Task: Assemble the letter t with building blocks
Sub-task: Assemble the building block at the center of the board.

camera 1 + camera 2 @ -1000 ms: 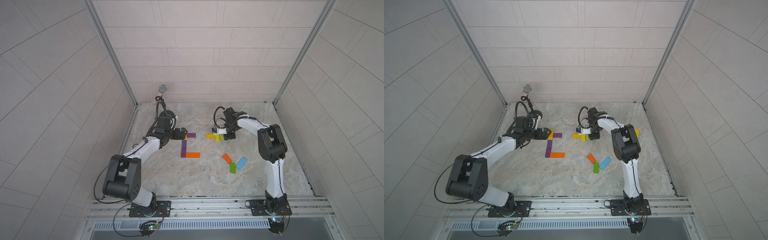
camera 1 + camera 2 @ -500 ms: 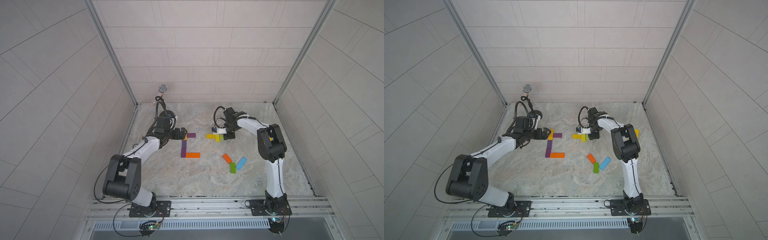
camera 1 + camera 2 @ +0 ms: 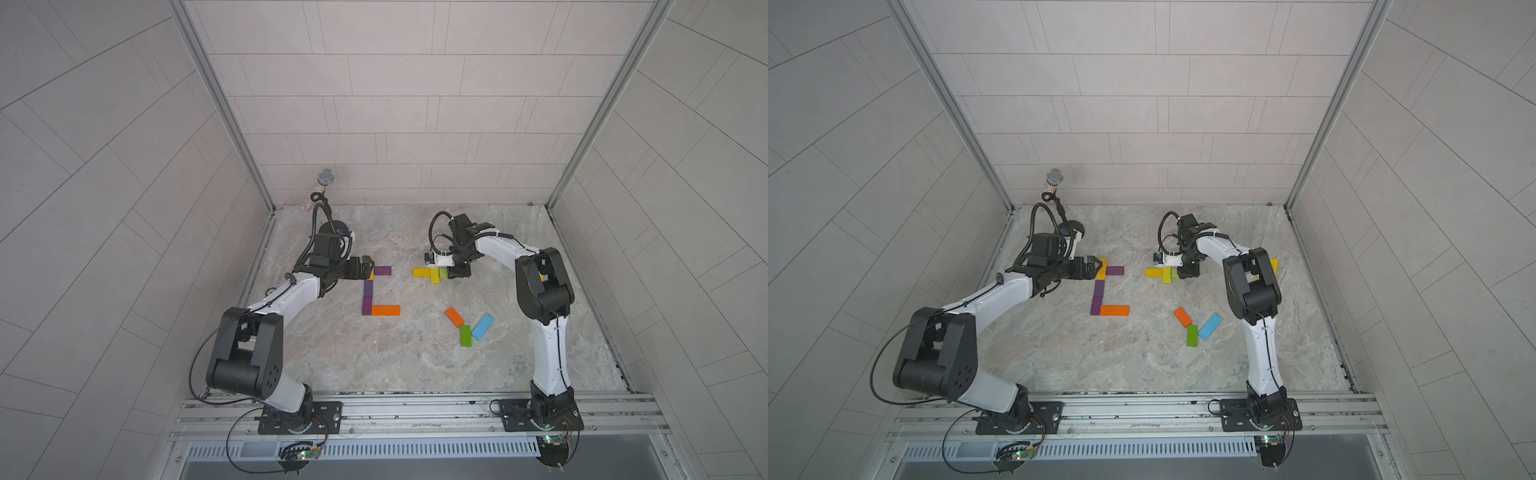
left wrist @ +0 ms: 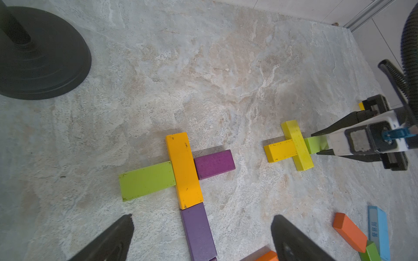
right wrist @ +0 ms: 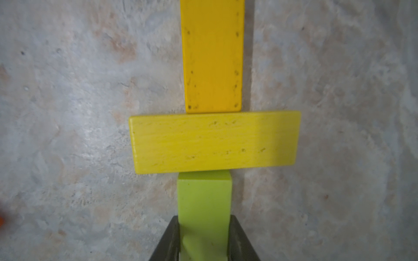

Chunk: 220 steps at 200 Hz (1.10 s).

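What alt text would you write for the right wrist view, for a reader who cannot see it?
The right tool is shut on a lime green block, its end against a pale yellow block lying crosswise, with a darker yellow block beyond.

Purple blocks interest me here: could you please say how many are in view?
3: one purple block beside the golden block; two more, upper and lower, end to end down to the orange block. Arms might hide others.

Wood grain is seen under the matt paint of the lemon-yellow block (image 5: 214, 142); the table (image 4: 226, 67) is finished like rough, mottled stone; the rail (image 3: 415, 409) is bare metal
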Motion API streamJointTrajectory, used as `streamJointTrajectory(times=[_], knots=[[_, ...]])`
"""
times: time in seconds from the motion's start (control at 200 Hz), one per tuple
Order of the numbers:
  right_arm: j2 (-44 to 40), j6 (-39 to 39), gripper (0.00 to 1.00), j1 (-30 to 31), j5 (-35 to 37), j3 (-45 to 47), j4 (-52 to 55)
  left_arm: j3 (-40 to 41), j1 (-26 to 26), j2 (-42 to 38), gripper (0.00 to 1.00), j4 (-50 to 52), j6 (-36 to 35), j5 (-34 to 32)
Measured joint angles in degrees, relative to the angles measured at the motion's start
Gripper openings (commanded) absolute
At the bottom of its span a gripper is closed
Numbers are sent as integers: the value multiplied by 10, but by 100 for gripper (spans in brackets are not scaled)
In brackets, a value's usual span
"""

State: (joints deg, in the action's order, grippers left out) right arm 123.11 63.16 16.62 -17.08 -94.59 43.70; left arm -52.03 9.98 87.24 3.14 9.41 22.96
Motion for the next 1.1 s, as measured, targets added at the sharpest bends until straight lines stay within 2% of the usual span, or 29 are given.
streamJointTrajectory(times=[0.355, 0.465, 0.605, 0.685, 1.101], knots=[[0, -2, 26, 0, -7, 0, 0, 0, 0, 0, 100, -3, 0, 0], [0, -2, 31, 0, -7, 0, -3, 1, 0, 0, 100, -3, 0, 0], [0, -1, 44, 0, -7, 0, -7, 2, 0, 0, 100, -3, 0, 0], [0, -3, 48, 0, -7, 0, -10, 3, 0, 2, 100, -3, 0, 0], [0, -4, 51, 0, -8, 0, -13, 3, -1, 5, 100, -3, 0, 0]])
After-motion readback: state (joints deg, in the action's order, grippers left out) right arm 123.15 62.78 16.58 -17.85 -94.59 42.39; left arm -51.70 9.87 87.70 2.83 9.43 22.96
